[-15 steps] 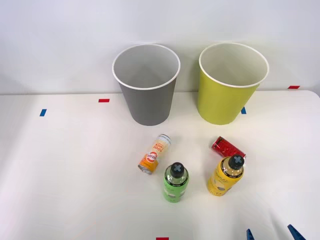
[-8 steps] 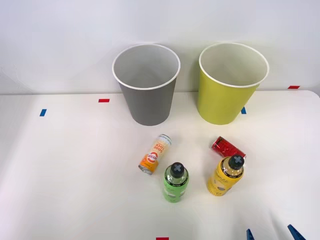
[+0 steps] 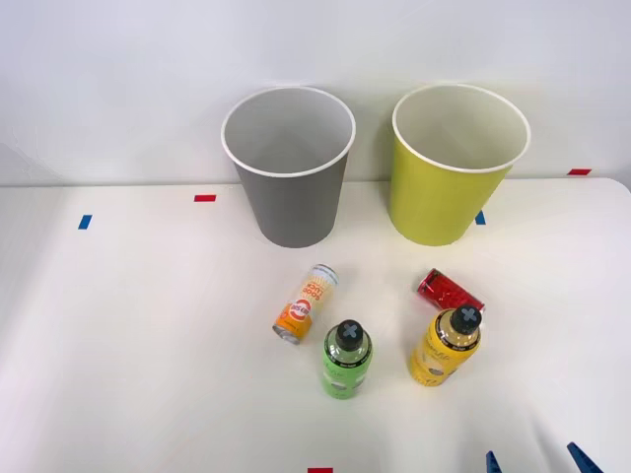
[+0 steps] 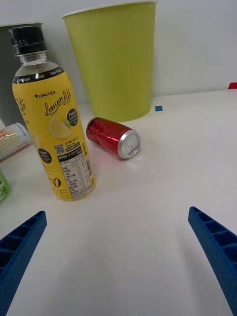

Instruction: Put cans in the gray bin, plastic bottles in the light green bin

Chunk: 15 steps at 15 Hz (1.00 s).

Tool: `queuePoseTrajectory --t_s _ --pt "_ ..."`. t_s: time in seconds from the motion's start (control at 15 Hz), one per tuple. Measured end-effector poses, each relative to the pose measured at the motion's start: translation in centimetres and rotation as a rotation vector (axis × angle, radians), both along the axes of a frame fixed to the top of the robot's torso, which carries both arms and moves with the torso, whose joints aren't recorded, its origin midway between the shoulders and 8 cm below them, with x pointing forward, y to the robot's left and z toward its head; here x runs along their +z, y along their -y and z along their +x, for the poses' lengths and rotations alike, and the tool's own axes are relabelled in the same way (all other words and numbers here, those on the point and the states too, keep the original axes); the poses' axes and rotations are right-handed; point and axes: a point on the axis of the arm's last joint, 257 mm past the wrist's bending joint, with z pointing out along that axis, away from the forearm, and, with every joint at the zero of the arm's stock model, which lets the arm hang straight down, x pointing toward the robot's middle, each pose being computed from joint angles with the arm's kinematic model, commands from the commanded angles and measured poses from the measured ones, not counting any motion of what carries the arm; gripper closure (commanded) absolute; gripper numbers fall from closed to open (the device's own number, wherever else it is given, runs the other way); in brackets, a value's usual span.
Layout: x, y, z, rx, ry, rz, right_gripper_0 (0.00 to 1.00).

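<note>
On the white table the gray bin [image 3: 288,166] stands at the back beside the light green bin [image 3: 455,163] [image 4: 112,59]. An orange-and-white can [image 3: 306,303] lies on its side before the gray bin. A red can [image 3: 449,291] [image 4: 112,137] lies on its side just behind an upright yellow plastic bottle [image 3: 445,346] [image 4: 53,123]. A green bottle [image 3: 346,359] stands upright left of the yellow one. My right gripper [image 3: 535,461] [image 4: 118,256] is open at the table's near edge, a short way in front and to the right of the yellow bottle, holding nothing.
Small red and blue tape marks [image 3: 205,198] dot the table near the bins and its front edge. A white wall rises right behind the bins. Bare tabletop [image 3: 128,325] stretches to the left.
</note>
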Motion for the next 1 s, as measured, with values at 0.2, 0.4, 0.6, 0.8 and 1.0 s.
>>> queuePoseTrajectory --t_s 0.2,0.4,0.6,0.8,1.0 --pt "0.0 0.0 0.0 0.0 0.0 0.0 0.0" --pt "0.0 0.0 0.0 0.0 0.0 0.0 0.0" --pt "0.0 0.0 0.0 0.0 0.0 0.0 0.0" --pt "0.0 0.0 0.0 0.0 0.0 0.0 0.0" --pt "0.0 0.0 0.0 0.0 0.0 0.0 0.0"
